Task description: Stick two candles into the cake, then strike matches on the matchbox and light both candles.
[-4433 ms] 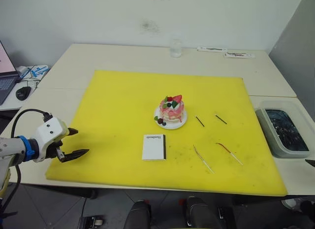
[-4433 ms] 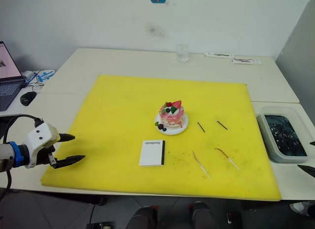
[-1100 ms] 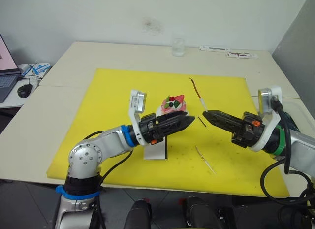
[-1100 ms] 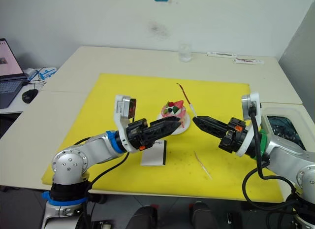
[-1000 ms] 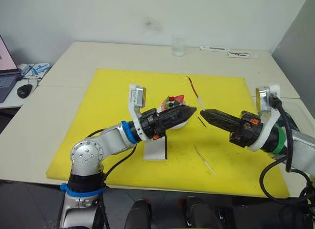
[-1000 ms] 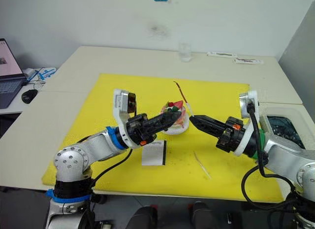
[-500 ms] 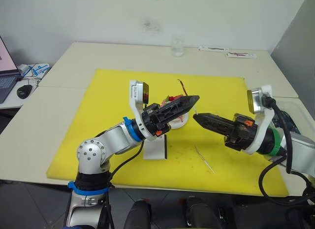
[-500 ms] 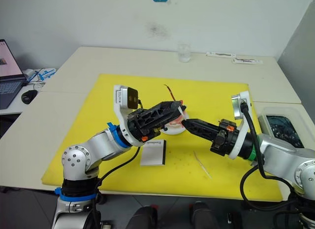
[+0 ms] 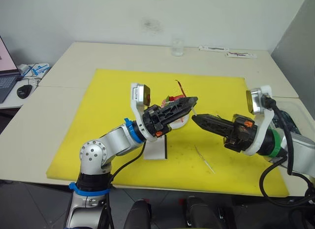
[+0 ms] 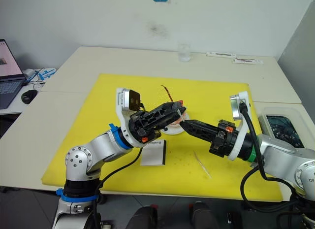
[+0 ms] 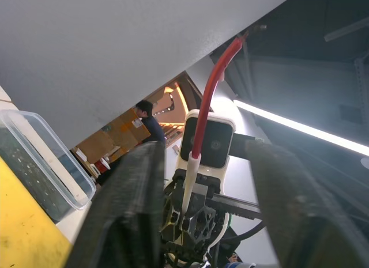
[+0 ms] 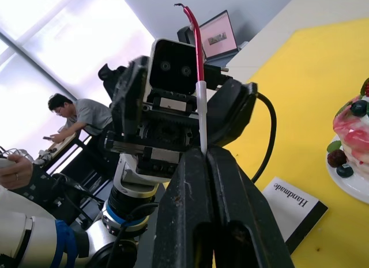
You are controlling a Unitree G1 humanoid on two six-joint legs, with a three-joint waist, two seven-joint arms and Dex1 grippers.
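The matchbox [image 9: 156, 149] lies flat on the yellow mat [image 9: 113, 91] nearest the robot, partly under the left forearm, and the second candle [image 9: 204, 159] lies on the mat under the right arm; both rest where they did 4.4 s ago. Since then both arms have come in from the worktop's [image 9: 98, 56] sides and met just in front of the cake [image 10: 175, 124], and one candle has left the mat.

That candle [image 12: 196, 55] stands upright with its pale lower end pinched in the right end effector [image 12: 209, 155], whose black fingers are closed tight on it. The right wrist view shows this grip plainly, with the cake's edge and the matchbox beyond.

The left end effector [image 9: 192, 100] sits with its tips at the candle. In the left wrist view its fingers [image 11: 130, 187] stand apart on either side of the stick, not touching it. People sit in the background of the wrist views.
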